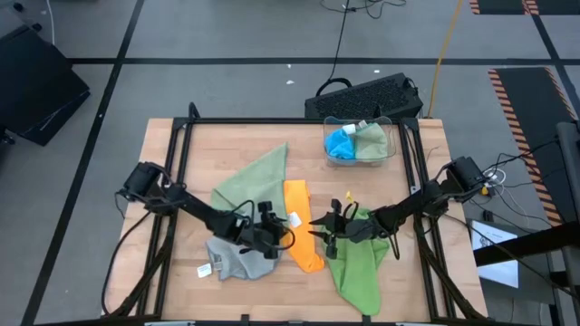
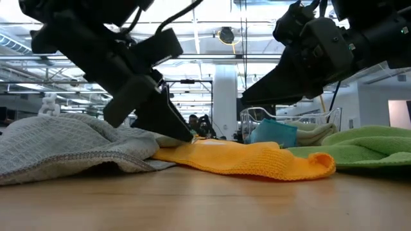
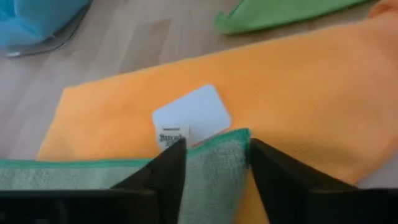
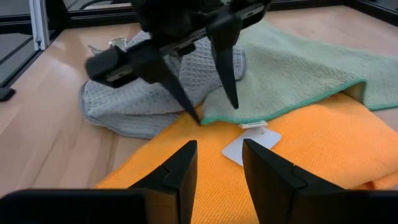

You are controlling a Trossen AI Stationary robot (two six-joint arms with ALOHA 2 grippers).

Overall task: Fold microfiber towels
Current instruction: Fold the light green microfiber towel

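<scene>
Over the wooden worktop [image 1: 181,154], the left pincer [image 1: 283,237] stands with its two dark fingers parted either side of the teal-edged corner of the sage green towel [image 1: 254,181], where that corner overlaps the orange towel [image 1: 301,226]; in the left wrist view the cloth sits between the fingers, but whether they are pressing it or merely straddling it cannot be told, so no firm hold can be claimed. A white tag [image 3: 189,118] lies on the orange cloth just beyond that corner. The right pincer [image 1: 328,226] hovers close by over the orange towel, jaws partly open and holding nothing, facing the left one from the other side. A grey towel [image 1: 237,263] is bunched beside the left arm, a lime green towel [image 1: 358,267] lies under the right arm, and a clear bin [image 1: 391,154] near the far edge holds a bright blue cloth [image 1: 341,145]. The step in hand looks like picking the sage green corner to begin a fold. To do it well, the left pincer would need to close on the green layer alone, low on its hem, without pinching the orange cloth or the tag beneath, then lift straight up before drawing the corner across, while the right pincer keeps clear or pins the orange towel flat.
</scene>
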